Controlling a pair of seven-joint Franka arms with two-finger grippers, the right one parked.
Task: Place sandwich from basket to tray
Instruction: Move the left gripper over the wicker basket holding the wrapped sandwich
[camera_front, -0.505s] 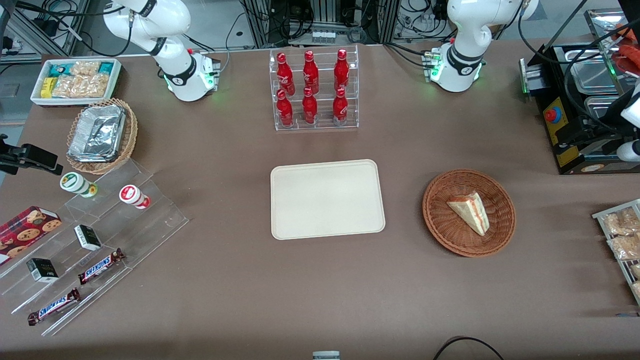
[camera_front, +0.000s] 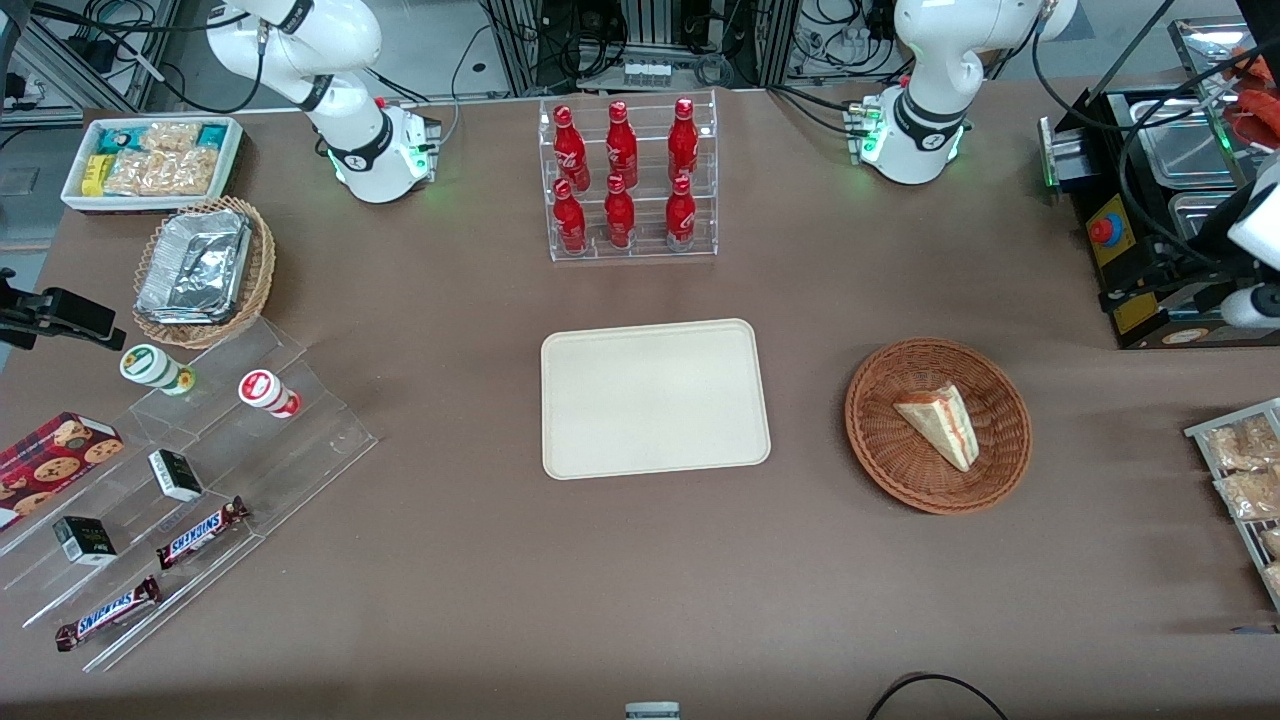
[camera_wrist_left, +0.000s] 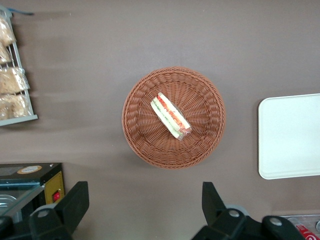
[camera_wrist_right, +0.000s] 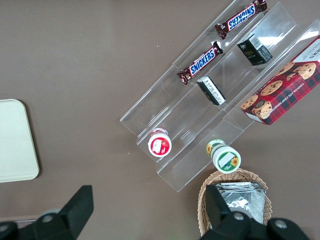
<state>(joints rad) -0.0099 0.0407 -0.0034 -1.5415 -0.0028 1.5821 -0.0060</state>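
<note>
Currently brown bench: gripper fingers spread wide above basket holding sandwich; tray at basket's 9 o'clock.

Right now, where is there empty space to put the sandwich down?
The flat cream-beige plastic tray is bare, and brown table lies free between it and the round reddish-brown wicker basket holding the triangular white-bread sandwich. The acrylic candy shelves are crowded. The open left gripper hovers high above the table beside the basket.

A brown-covered table fills the scene. At its edge farthest from the front camera stand metal racks with black cables (loosely tangled).
</note>
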